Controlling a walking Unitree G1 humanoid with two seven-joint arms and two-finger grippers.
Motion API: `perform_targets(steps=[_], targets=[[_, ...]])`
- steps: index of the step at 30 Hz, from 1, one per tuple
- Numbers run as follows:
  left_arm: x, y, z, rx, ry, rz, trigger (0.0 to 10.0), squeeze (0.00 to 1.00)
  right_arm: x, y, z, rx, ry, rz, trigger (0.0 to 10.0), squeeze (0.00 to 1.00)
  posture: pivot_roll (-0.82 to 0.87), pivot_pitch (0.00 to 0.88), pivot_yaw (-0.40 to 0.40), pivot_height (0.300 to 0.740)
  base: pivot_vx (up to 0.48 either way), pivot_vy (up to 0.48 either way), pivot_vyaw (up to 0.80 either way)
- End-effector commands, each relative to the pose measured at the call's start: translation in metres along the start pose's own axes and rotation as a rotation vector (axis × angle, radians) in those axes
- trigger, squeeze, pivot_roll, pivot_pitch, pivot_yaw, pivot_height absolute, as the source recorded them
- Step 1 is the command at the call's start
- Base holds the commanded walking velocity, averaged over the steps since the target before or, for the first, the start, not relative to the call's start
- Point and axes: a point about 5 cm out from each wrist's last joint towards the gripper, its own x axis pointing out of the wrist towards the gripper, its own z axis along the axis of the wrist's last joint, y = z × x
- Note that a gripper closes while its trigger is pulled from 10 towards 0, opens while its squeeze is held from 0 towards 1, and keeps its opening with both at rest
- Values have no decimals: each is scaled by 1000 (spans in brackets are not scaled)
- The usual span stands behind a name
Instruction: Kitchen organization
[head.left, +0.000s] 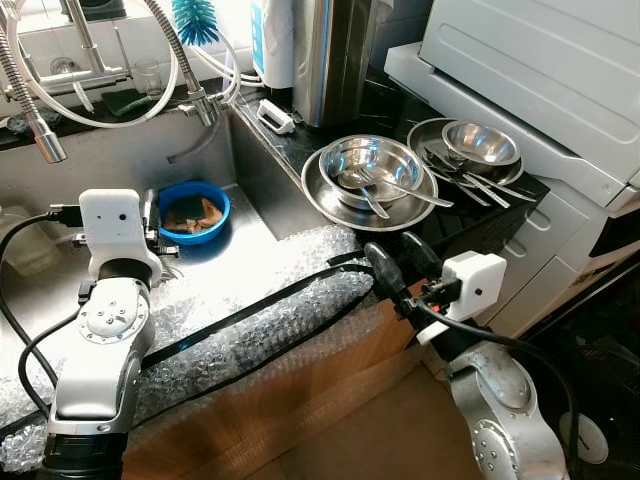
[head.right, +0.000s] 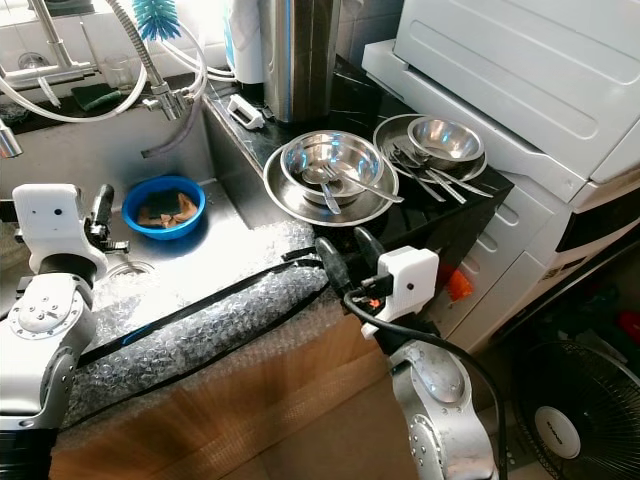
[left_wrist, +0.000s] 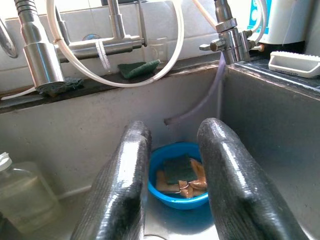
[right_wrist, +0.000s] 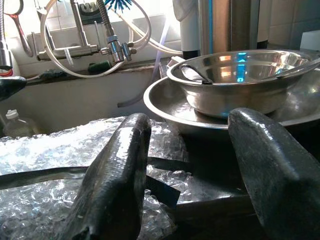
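Observation:
A steel bowl (head.left: 347, 158) with spoons (head.left: 385, 190) in it sits in a wide steel plate (head.left: 322, 198) on the black counter. Behind it to the right, a second plate (head.left: 425, 133) carries a smaller steel bowl (head.left: 483, 143) and loose cutlery (head.left: 472, 186). My right gripper (head.left: 399, 256) is open just short of the counter's front edge, its fingers pointing at the wide plate (right_wrist: 165, 102), not touching it. A blue bowl (head.left: 196, 187) holding sponges lies in the sink. Over the sink, my left gripper (left_wrist: 175, 129) is open and aimed at the blue bowl (left_wrist: 176, 201), a little short of it.
Bubble wrap (head.left: 250, 320) covers the sink's front edge. A spring faucet (head.left: 40, 130) with white hoses hangs behind the sink. A tall steel canister (head.left: 335, 60) stands on the counter. A white appliance (head.left: 540, 70) crowds the right. A plastic bottle (left_wrist: 20, 195) stands in the sink.

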Motion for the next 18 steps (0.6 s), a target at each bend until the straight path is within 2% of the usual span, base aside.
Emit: perform_targets(steps=[1, 4, 5, 9, 18], targets=[[1, -3, 1, 4, 5, -10, 10000, 1000, -1, -2, -2, -6, 11, -6, 10000, 0, 69, 96, -56, 740, 0, 0, 0], [2, -3, 3, 6, -6, -5, 10000, 1000, -1, -2, -2, -12, 11, -5, 10000, 0, 70, 97, -56, 740, 0, 0, 0], [2, -3, 5, 11, -20, 1, 10000, 0, 0, -1, -2, -22, 11, -3, 10000, 0, 69, 98, -55, 740, 0, 0, 0], [2, -2, 11, -5, -63, 15, 10000, 0, 1, 3, 0, -29, 1, 10, 10000, 0, 67, 100, -55, 740, 0, 0, 0], [0, -6, 10, -2, -59, 0, 10000, 0, 2, 4, -2, -38, 14, 10, 10000, 0, 67, 102, -55, 740, 0, 0, 0]])
